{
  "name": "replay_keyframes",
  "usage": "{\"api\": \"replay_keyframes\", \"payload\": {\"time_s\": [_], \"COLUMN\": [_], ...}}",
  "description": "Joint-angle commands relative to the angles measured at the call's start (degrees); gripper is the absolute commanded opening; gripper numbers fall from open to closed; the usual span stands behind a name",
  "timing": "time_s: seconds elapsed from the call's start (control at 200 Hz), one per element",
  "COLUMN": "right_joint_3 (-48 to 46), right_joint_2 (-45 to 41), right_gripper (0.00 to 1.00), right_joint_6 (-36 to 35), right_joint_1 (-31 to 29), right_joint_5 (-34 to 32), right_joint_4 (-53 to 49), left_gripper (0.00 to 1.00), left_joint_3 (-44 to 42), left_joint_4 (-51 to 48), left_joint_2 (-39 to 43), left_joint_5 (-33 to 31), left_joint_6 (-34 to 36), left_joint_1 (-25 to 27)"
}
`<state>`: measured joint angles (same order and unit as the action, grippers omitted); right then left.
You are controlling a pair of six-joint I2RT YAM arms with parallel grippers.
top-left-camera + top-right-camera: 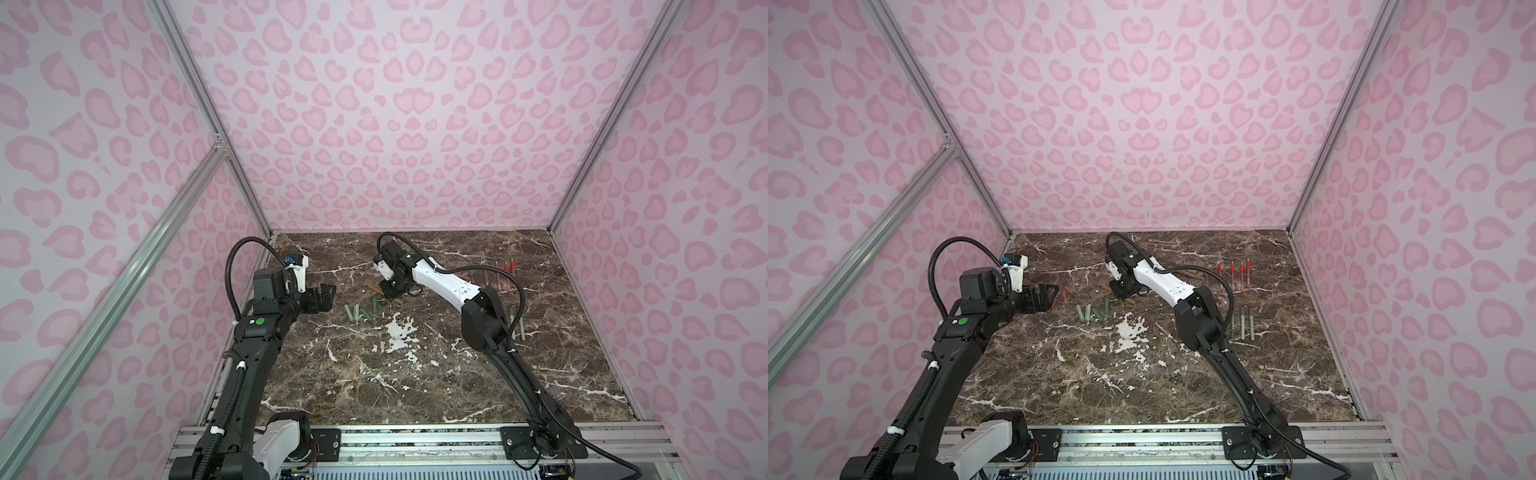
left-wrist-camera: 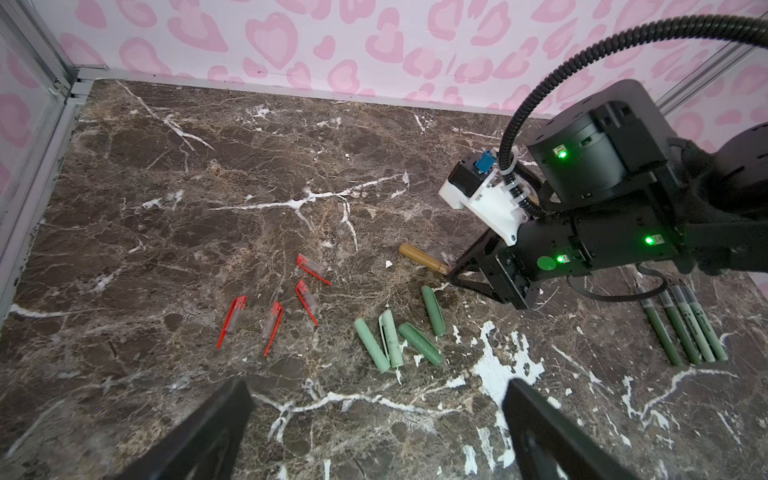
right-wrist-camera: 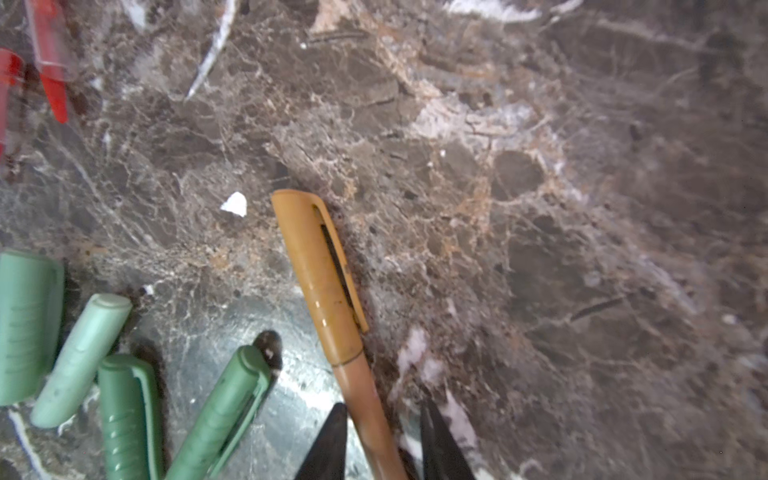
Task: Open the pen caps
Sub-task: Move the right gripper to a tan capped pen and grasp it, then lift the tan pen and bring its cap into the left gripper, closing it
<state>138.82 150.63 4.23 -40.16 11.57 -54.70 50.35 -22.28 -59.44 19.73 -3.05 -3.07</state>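
Fingers [image 3: 328,449] of the right gripper [image 3: 382,405]: two dark tapered tips straddle the pale tan barrel [image 3: 365,395] of a capped pen lying flat on the brown, white-veined marble tabletop [image 3: 582,208]. One tip touches the barrel and a sliver of table shows beside the other, so I cannot tell whether the clamp is made. The tan-orange plastic cap [image 3: 320,270], with its clip, is seated on that barrel just ahead of the tips. Close beside the pen, four loose sage-green plastic caps [image 2: 390,338] lie in a tight cluster. Beyond them, towards the table's left side, lie four translucent red clip caps [image 2: 272,326], also loose and set slightly apart from one another. Fingers [image 2: 216,432] of the left gripper [image 2: 378,390] are spread wide with nothing between them, held clear of the table and looking down on both cap groups. In both top views this gripper sits near the left edge. On the far right, well apart from the caps, lies a row of uncapped green pen bodies [image 1: 1244,322], with thin red pen bodies [image 1: 1235,274] further back.
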Motion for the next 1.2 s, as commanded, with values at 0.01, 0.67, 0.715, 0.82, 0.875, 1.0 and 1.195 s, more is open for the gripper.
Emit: {"api": "replay_keyframes", "payload": {"time_s": [0.01, 0.67, 0.715, 0.82, 0.875, 1.0, 1.195], "right_joint_3": [-1.0, -39.7, -42.1, -46.9, -48.1, -49.1, -48.3], "right_joint_2": [1.3, -32.7, -34.7, -38.3, -39.4, -41.5, -41.5], "right_gripper": [0.18, 0.00, 0.00, 0.00, 0.00, 0.00, 0.00], "right_joint_6": [-1.3, 17.0, 19.1, 22.4, 23.8, 25.8, 26.1], "right_joint_1": [-0.5, -4.6, -5.5, -8.0, -9.1, -11.1, -13.2], "right_joint_5": [-0.8, 5.5, 5.9, 6.7, 6.6, 5.9, 6.4], "right_joint_4": [-3.7, 27.6, 30.2, 36.2, 37.7, 39.0, 39.8], "left_gripper": [0.98, 0.99, 0.98, 0.92, 0.91, 0.85, 0.72], "left_joint_3": [0.3, -1.3, -1.7, -4.6, -5.6, -6.0, -6.7], "left_joint_4": [2.2, 7.9, 9.0, 14.8, 16.6, 16.4, 18.6], "left_joint_2": [0.1, -0.9, -1.0, -1.0, -1.4, -2.4, -4.6], "left_joint_5": [1.0, 17.5, 19.8, 26.2, 26.2, 24.2, 23.1], "left_joint_6": [-0.4, -10.6, -13.3, -18.0, -20.0, -21.5, -22.9], "left_joint_1": [-0.1, -0.4, -0.4, -0.3, -0.2, 0.5, 2.8]}}
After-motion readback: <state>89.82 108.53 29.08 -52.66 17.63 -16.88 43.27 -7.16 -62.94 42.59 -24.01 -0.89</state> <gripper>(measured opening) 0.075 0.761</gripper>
